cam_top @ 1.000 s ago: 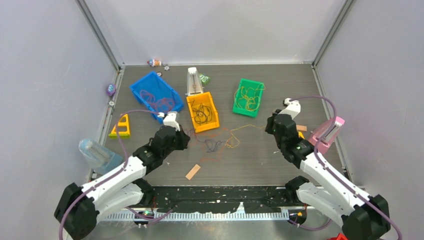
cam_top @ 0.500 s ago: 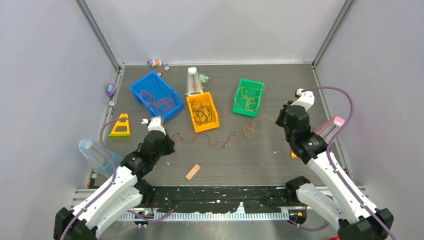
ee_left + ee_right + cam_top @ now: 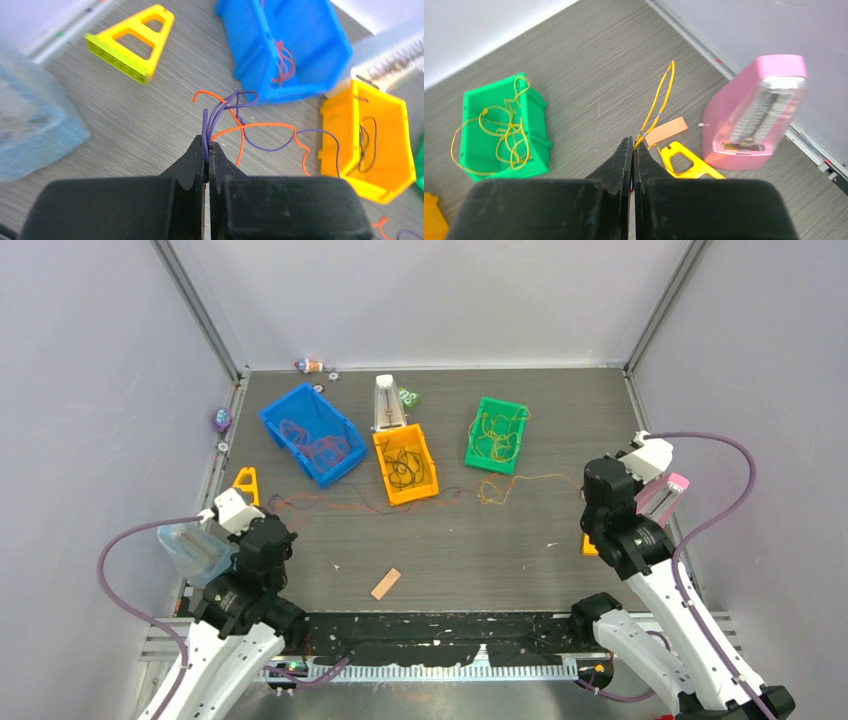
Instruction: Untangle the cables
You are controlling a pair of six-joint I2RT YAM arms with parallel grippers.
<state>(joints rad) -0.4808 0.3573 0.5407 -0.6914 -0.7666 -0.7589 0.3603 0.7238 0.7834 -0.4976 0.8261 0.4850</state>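
The cables (image 3: 345, 508) are thin purple, orange and yellow strands, pulled into one long line across the table between my grippers, with a small knot (image 3: 492, 492) near the green bin. My left gripper (image 3: 271, 504) is shut on the purple cable (image 3: 206, 122) at the line's left end. An orange cable (image 3: 265, 125) trails from that end toward the orange bin. My right gripper (image 3: 585, 484) is shut on the yellow cable (image 3: 659, 97) at the right end, and a loop of it sticks out past the fingertips.
A blue bin (image 3: 275, 420) holds reddish cables, an orange bin (image 3: 384, 476) dark ones, a green bin (image 3: 474, 445) yellow ones. A yellow triangle (image 3: 243, 483) and a clear box (image 3: 190, 548) lie left. A pink metronome (image 3: 668, 492) stands right, a tan strip (image 3: 385, 584) in front.
Both arms have drawn apart, the left back and leftward, the right out to the right. The small tangle in the middle has been stretched into a long line.
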